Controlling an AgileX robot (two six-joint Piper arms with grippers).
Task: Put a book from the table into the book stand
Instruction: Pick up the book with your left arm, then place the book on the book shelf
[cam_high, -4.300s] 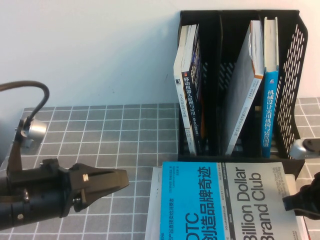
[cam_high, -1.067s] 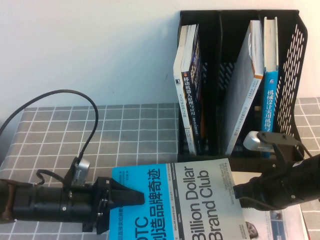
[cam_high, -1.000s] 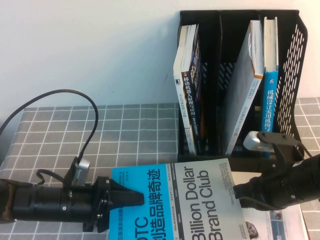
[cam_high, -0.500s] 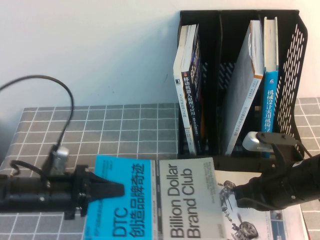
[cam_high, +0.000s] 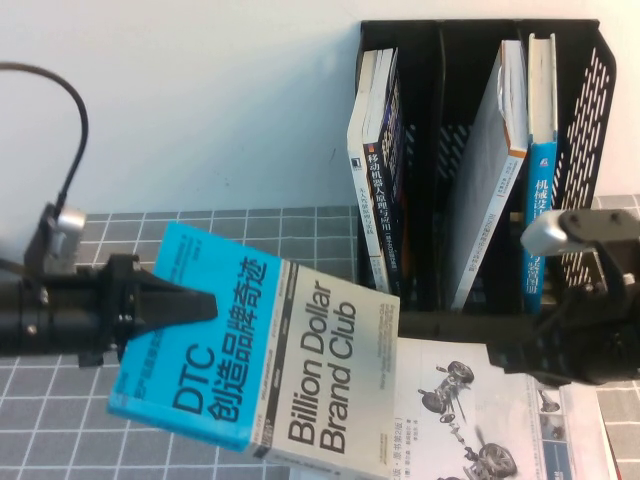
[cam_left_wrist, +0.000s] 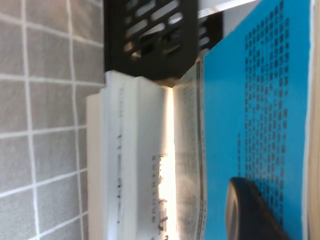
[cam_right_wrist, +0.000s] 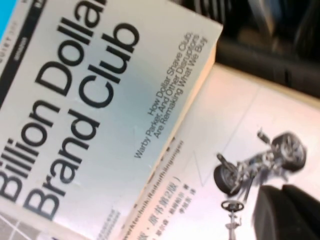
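The book (cam_high: 270, 370), half bright blue and half silver-grey with "Billion Dollar Brand Club", hangs tilted above the table (cam_high: 250, 250), blue end up and to the left. My left gripper (cam_high: 200, 305) is shut on its blue edge. In the left wrist view one dark finger (cam_left_wrist: 250, 215) lies on the blue cover (cam_left_wrist: 255, 100); the other is hidden behind the book. The black book stand (cam_high: 590, 150) rises at the back right. My right gripper (cam_high: 500, 358) hovers shut over a white book, right of the book's silver corner (cam_right_wrist: 100, 100); its dark fingertips (cam_right_wrist: 285, 205) lie together.
A white book with car-suspension drawings (cam_high: 480, 410) lies flat in front of the stand. The stand's left slot holds two upright books (cam_high: 378, 200). Its right slot holds a leaning grey-backed book (cam_high: 490, 180) and a blue-spined one (cam_high: 540, 210).
My left gripper has closed on the book's blue edge, drawn it leftward and lifted it into a tilt. The right arm has pulled back to the right, uncovering the white book.
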